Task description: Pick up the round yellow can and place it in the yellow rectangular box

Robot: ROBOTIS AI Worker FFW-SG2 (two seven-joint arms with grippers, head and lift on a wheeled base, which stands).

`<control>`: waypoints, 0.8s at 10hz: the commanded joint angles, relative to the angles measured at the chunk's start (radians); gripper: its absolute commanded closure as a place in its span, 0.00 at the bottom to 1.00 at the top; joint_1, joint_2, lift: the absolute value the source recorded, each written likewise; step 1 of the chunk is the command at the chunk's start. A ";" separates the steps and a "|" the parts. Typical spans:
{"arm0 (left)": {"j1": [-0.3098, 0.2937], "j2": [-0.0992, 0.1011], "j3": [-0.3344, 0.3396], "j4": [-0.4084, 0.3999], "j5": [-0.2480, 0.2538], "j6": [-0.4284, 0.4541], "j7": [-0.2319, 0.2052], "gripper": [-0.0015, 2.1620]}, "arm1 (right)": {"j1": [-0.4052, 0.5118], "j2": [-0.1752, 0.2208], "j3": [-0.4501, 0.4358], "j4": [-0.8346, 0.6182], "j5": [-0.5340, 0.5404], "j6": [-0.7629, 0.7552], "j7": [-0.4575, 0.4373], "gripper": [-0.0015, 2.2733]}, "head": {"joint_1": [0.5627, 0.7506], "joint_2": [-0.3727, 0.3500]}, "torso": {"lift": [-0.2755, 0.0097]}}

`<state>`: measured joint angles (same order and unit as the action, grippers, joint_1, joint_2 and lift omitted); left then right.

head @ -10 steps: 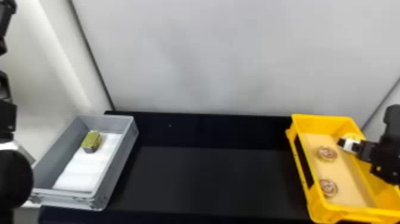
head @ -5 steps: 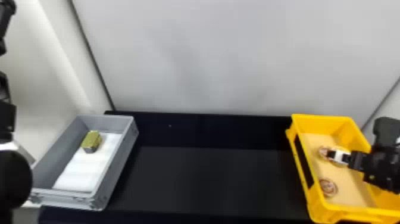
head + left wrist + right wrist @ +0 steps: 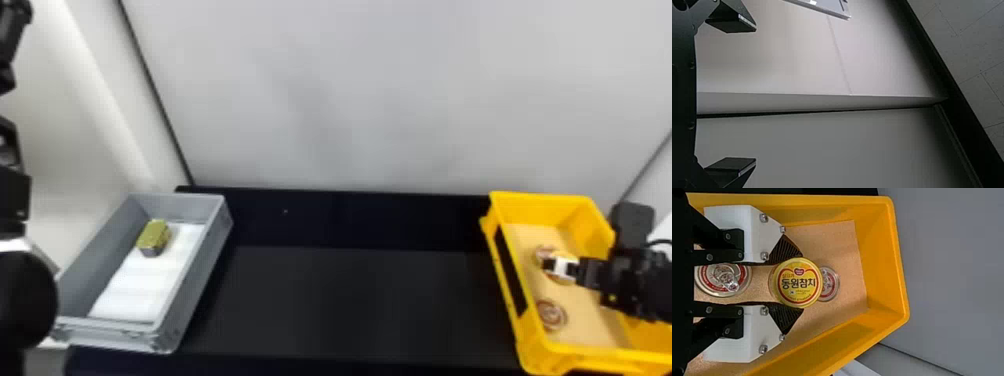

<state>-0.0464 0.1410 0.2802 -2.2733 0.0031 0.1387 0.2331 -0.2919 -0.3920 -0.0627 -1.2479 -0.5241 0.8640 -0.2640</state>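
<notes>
Over the yellow rectangular plastic box [image 3: 881,266], my right claw [image 3: 799,282] pinches the round yellow metal can [image 3: 798,285] by its sides. Released here, it could catch the red-ringed round can [image 3: 832,284] just beyond and tip. My left claw [image 3: 755,95] gapes wide.

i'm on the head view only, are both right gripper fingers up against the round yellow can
Observer: Yes, the right wrist view shows the right gripper with a finger against each side of the round yellow can.
Operator: does it hide any of the other cans from the wrist
Observer: It overlaps part of the can just past the fingertips in that view.
Operator: and what about the left gripper, is it holding anything
Observer: No, in the left wrist view the left gripper has its fingers wide apart with nothing between them.
</notes>
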 commanded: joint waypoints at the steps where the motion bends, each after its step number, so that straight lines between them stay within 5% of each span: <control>1: -0.003 0.002 -0.001 0.001 0.000 -0.004 0.000 0.04 | -0.003 0.002 0.015 0.051 0.007 -0.034 0.025 0.36 | 0.70 0.59 | 0.96; 3: -0.003 0.003 -0.002 0.001 -0.002 -0.004 0.000 0.04 | -0.003 0.007 0.018 0.067 0.007 -0.052 0.034 0.36 | 0.70 0.59 | 0.96; 8: -0.004 0.003 -0.004 0.001 -0.003 -0.005 0.000 0.04 | -0.001 0.007 0.021 0.054 0.013 -0.089 0.045 0.17 | 0.70 0.59 | 0.96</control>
<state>-0.0518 0.1443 0.2762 -2.2720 0.0000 0.1335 0.2332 -0.2945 -0.3848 -0.0415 -1.1864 -0.5153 0.7793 -0.2173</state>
